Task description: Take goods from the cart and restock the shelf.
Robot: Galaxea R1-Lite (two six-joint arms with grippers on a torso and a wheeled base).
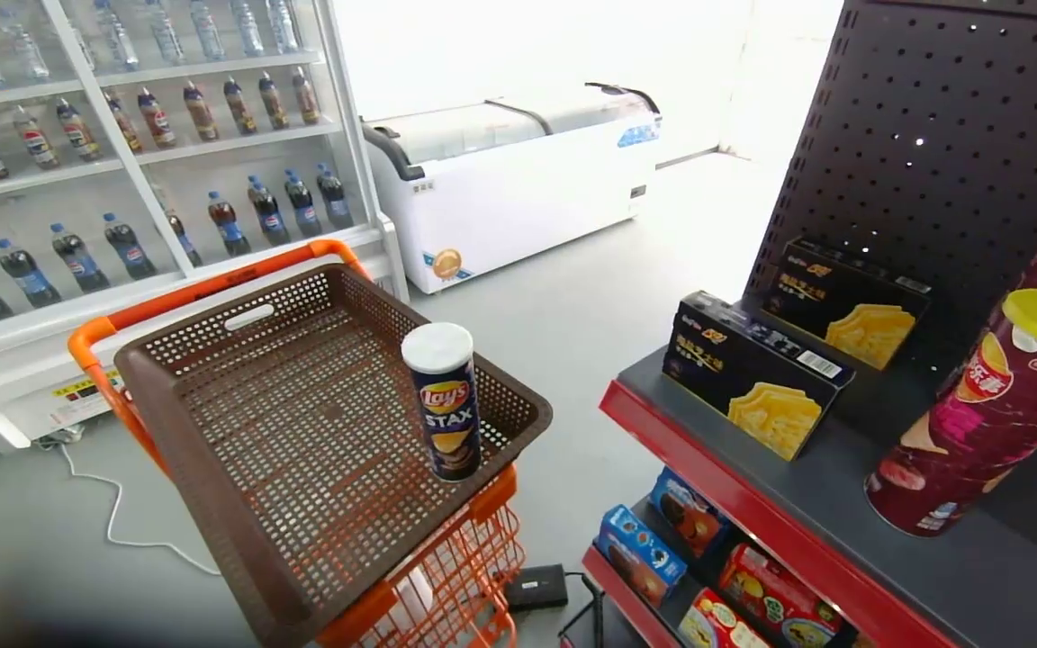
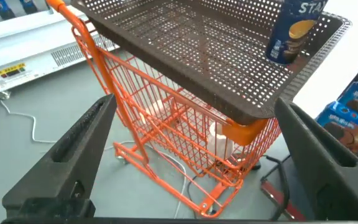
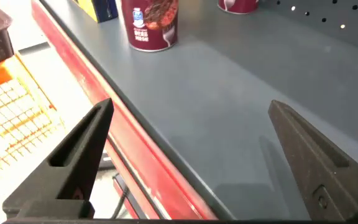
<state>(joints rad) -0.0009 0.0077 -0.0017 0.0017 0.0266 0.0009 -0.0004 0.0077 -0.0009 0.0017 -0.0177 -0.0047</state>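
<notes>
A dark blue chip can with a white lid [image 1: 443,400] stands upright in the brown perforated basket [image 1: 239,423] on top of the orange cart [image 1: 446,585], near the basket's right rim. In the left wrist view the can [image 2: 292,31] is at the basket's far corner, and my left gripper [image 2: 194,168] is open, low beside the cart frame [image 2: 185,130] with nothing between its fingers. My right gripper [image 3: 191,162] is open over a bare stretch of the grey shelf top [image 3: 229,112], well short of a maroon chip can [image 3: 151,23].
On the shelf [image 1: 843,504] stand two maroon cans with yellow lids [image 1: 987,414] and two black snack boxes [image 1: 757,373]. Lower shelves hold snack packs [image 1: 662,535]. A drinks cooler [image 1: 122,135] and a chest freezer [image 1: 518,175] stand behind. A cable [image 1: 113,517] and a black adapter [image 1: 536,587] lie on the floor.
</notes>
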